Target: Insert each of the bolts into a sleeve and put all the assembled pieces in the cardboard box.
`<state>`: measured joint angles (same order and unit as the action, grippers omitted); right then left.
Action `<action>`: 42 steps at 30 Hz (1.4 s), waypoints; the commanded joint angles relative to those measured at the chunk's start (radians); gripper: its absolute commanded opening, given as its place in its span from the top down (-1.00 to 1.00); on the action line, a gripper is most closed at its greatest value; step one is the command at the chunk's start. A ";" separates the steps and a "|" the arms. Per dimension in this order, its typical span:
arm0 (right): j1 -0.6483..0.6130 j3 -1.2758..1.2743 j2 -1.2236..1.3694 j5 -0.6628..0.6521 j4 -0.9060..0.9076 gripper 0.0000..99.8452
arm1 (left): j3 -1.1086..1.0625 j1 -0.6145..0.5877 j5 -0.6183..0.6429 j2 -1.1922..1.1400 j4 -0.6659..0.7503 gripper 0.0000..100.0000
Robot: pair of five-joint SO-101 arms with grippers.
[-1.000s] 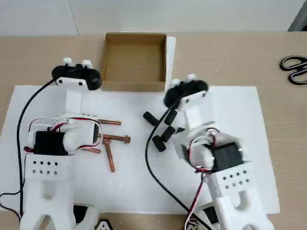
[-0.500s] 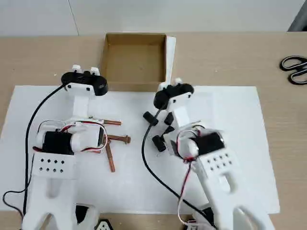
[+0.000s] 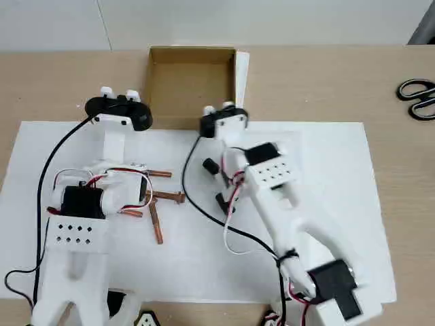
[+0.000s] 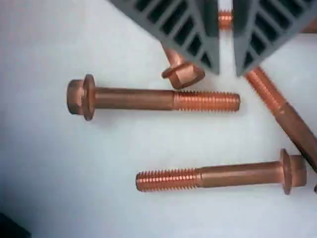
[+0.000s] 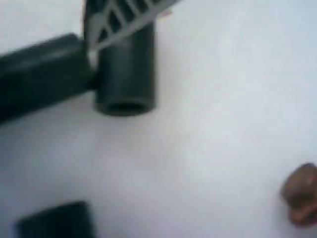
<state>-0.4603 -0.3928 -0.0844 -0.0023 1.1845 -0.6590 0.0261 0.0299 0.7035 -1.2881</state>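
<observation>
Several copper bolts (image 3: 166, 197) lie on the white sheet (image 3: 326, 149) beside my left arm. My left gripper (image 4: 225, 37) hangs just above them, its fingers (image 4: 190, 34) almost together with only a thin slit between; it holds nothing. Below it lie one bolt (image 4: 153, 99), a second bolt (image 4: 220, 176) and a slanted bolt (image 4: 282, 114). Black sleeves (image 3: 212, 166) lie at mid-sheet. My right gripper (image 5: 106, 29) is low over an upright-looking sleeve (image 5: 126, 74), with another sleeve (image 5: 39, 84) touching it. The open cardboard box (image 3: 192, 121) stands at the back.
Scissors (image 3: 418, 98) lie on the wooden table at the far right. A third sleeve (image 5: 54, 220) and a bolt head (image 5: 299, 193) sit near my right gripper. Black cables trail from both arms across the sheet.
The right arm has stretched forward and swung left, so its gripper now sits over the sleeves near the box. The left arm shifted slightly and then stayed over the bolts.
</observation>
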 commanded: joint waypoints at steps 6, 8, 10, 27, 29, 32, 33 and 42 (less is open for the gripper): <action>-0.119 0.097 0.048 0.009 0.059 0.62 | -0.056 0.003 -0.009 -0.002 0.077 0.98; -0.120 0.095 0.048 0.009 0.064 0.62 | -0.077 0.003 -0.009 -0.002 0.086 0.98; -0.120 0.095 0.050 0.011 0.085 0.62 | -0.087 0.003 -0.009 -0.002 0.089 0.98; -0.143 0.095 0.125 0.011 0.093 0.62 | -0.091 0.003 -0.009 -0.002 0.110 0.98; -0.160 0.098 0.151 0.011 0.087 0.62 | -0.091 0.003 -0.009 -0.002 0.110 0.98; -0.173 0.098 0.168 0.012 0.053 0.62 | -0.091 0.002 -0.009 -0.002 0.109 0.98; -0.174 0.098 0.168 0.012 0.041 0.62 | -0.091 0.000 -0.009 -0.002 0.107 0.98; -0.174 0.100 0.176 0.009 0.022 0.62 | -0.091 -0.003 -0.009 -0.002 0.106 0.98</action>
<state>-0.6276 -0.3360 0.0936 -0.0023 1.2213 -0.7557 0.0261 0.0299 0.7035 -1.1976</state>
